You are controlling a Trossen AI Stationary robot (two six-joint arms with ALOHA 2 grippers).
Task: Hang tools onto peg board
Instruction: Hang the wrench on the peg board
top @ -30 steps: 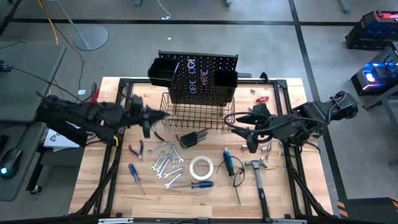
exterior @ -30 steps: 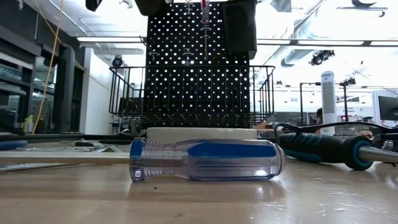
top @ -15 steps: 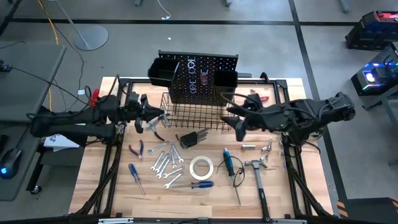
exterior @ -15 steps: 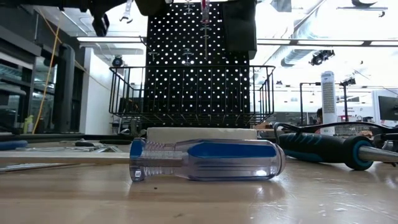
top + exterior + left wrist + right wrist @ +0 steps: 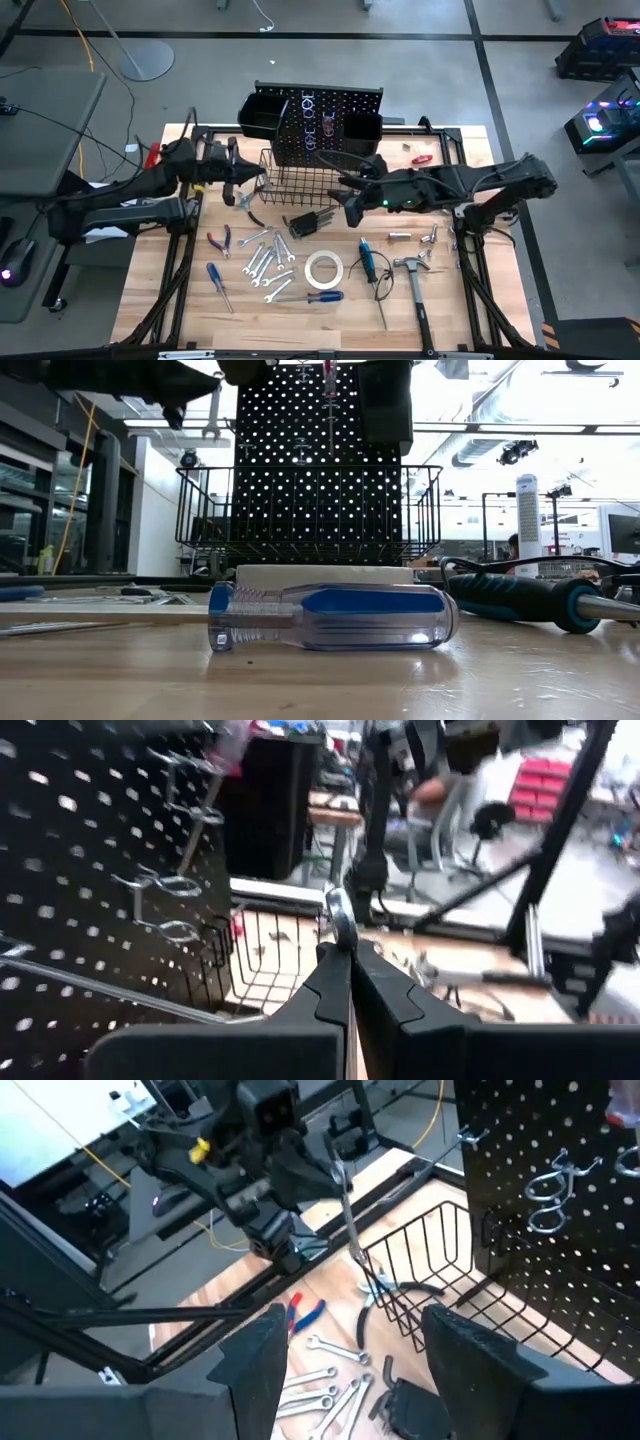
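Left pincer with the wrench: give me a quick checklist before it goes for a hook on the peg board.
1. Grip: left pincer shut on the silver wrench: ok.
2. Wrench clear of the tabletop: ok, raised beside the wire basket.
3. Free hooks on the peg board: ok.
4. Wrench ring lined up with a hook: not ok, still off to the side.
5. Right pincer out of the way: cannot tell, open over the basket.

Both arms are dark, jointed assemblies. The left arm (image 5: 120, 200) carries a yellow marking near the wrist. The right arm (image 5: 470, 185) shows a small green light.
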